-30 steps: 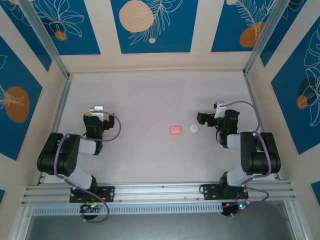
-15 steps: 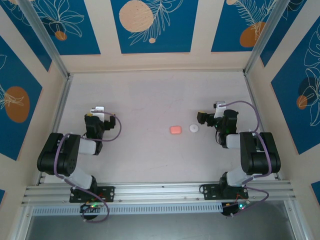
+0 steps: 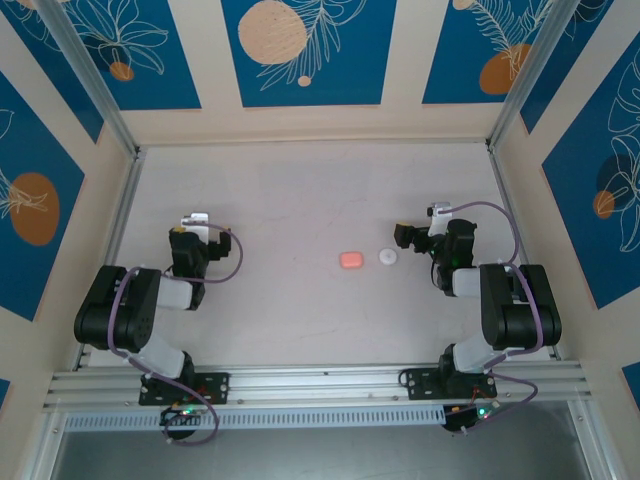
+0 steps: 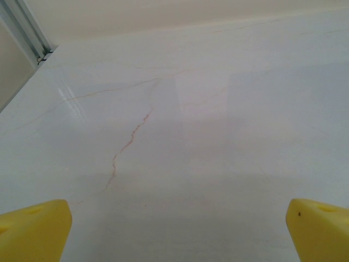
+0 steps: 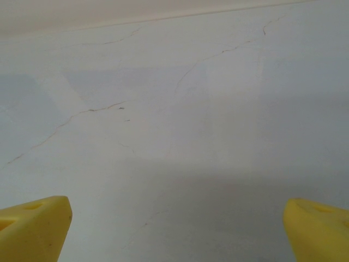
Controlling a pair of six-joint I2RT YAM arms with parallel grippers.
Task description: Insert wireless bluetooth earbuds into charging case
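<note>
1. The left gripper is holding its yellow fingertips spread wide, one at each bottom corner of its wrist view, with nothing between them.
2. Ahead of it, the pale table is showing a thin reddish vein, and a metal rail is running along the far left corner.
3. The right gripper is doing the same: its yellow fingertips are spread wide apart over bare, faintly veined tabletop, pinching nothing.
4. From above, the left gripper is sitting at the table's left side, well apart from the middle.
5. The right gripper is pointing toward the back wall from the right side.
6. Just beside it, a small pale round piece is lying on the table; it is too small to tell whether this is one earbud or both.
7. The charging case, salmon-pink and closed as far as the view shows, is lying flat near the table's centre, just left of that pale piece and not touching it.
</note>
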